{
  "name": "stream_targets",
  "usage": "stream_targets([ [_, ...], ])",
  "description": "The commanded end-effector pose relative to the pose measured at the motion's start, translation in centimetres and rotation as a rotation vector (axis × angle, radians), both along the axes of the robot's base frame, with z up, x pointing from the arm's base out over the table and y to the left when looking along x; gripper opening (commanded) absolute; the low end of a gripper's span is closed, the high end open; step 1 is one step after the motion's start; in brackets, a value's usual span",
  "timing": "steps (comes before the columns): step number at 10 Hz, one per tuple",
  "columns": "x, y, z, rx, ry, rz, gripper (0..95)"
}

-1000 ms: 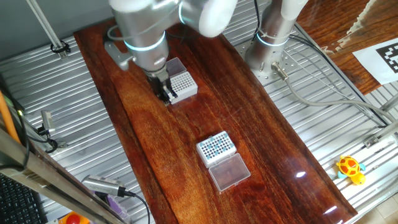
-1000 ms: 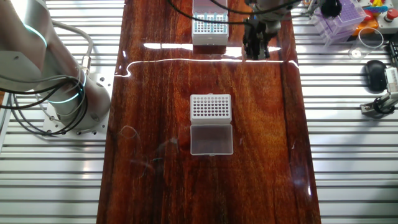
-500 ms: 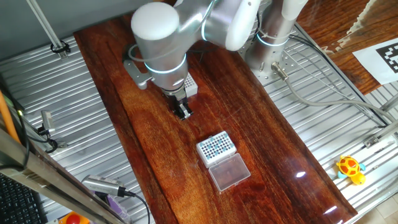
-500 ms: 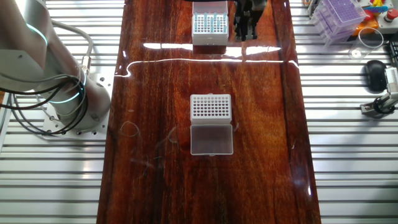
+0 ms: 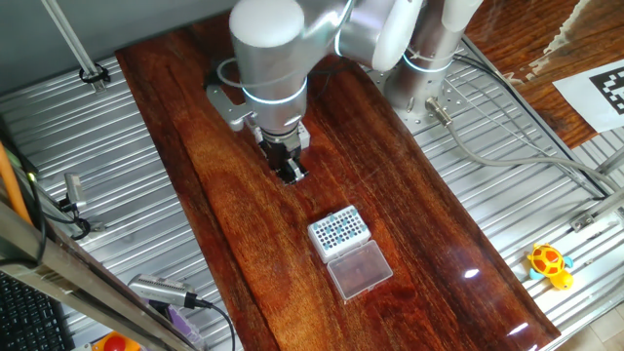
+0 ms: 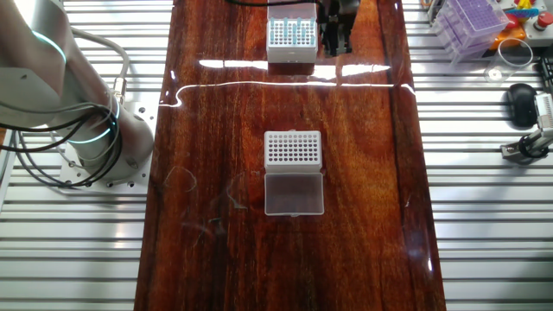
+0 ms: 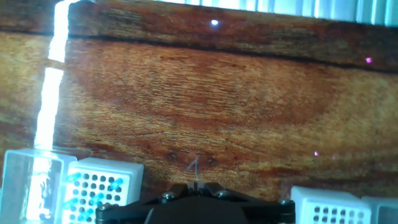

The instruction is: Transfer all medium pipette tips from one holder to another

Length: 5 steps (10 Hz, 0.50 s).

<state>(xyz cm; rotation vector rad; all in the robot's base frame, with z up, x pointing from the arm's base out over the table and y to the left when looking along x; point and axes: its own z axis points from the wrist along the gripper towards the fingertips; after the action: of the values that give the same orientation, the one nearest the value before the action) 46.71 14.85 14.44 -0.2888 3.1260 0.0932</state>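
A: Where does the pincer stand?

B: It hangs above the bare wood of the tabletop, between the two white racks. In one fixed view the silver arm hides the far rack. In the other fixed view the pincer shows at the top edge, just beside the right side of the rack that holds tips.

A: Is the pincer clenched or released?

B: It is clenched. In the fixed views the black fingers look close together, with nothing visible between them; in the hand view only the dark base shows at the bottom edge.

A: Where are the medium pipette tips?

B: The medium pipette tips sit as teal dots in the hole grid of the loaded rack, near the middle of the tabletop in one fixed view. Its clear lid lies open, touching the rack's near side. In the hand view the teal tips appear at lower left.

A: And the second holder?

B: The empty rack stands mid-tabletop in the other fixed view, its lid open just below it.
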Motion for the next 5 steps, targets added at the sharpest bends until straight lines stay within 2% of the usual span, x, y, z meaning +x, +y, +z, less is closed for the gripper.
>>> stream_targets([
  [1, -0.2, 1.7, 0.5, 0.010, 0.045, 0.006, 19.0],
  [3, -1.2, 5.0, 0.1, 0.005, 0.045, -0.034, 19.0],
  [5, -1.7, 6.2, -0.3, 0.010, 0.037, -0.050, 19.0],
])
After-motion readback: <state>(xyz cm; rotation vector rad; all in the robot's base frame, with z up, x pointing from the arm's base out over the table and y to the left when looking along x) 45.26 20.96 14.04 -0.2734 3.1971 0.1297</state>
